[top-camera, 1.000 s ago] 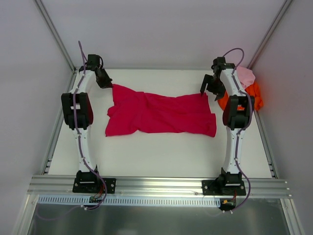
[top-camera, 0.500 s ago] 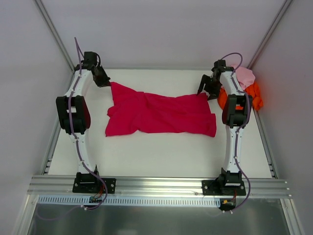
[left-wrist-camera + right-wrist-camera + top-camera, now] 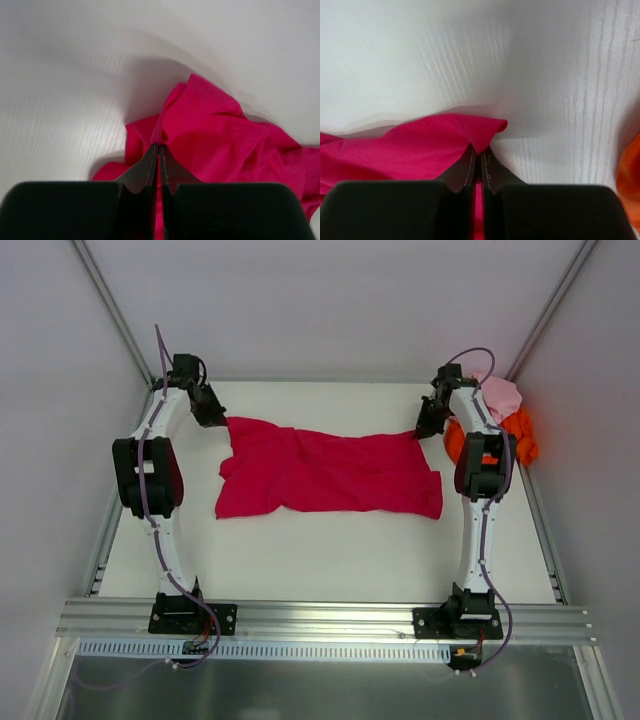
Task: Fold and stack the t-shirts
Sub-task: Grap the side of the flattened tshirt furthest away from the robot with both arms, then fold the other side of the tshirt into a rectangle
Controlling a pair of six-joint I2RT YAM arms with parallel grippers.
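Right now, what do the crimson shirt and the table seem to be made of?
Shirt: soft thin cloth, probably cotton knit, matte; it wrinkles and drapes in folds.
Table: hard white board, probably laminate, with a faint sheen; the wrist views show fine straight streaks like printed grain.

My top camera feed is bright and evenly lit by diffuse light from above, with no glare. The crimson t-shirt (image 3: 330, 472) throws only a faint, soft shadow on the white table (image 3: 300, 550). In the left wrist view a broad grey shadow spreads left of and above that t-shirt, and the left gripper (image 3: 157, 150) just below it is dark and out of focus. In the right wrist view a paler shadow lies above the t-shirt, and the right gripper (image 3: 479, 152) is just as blurred.
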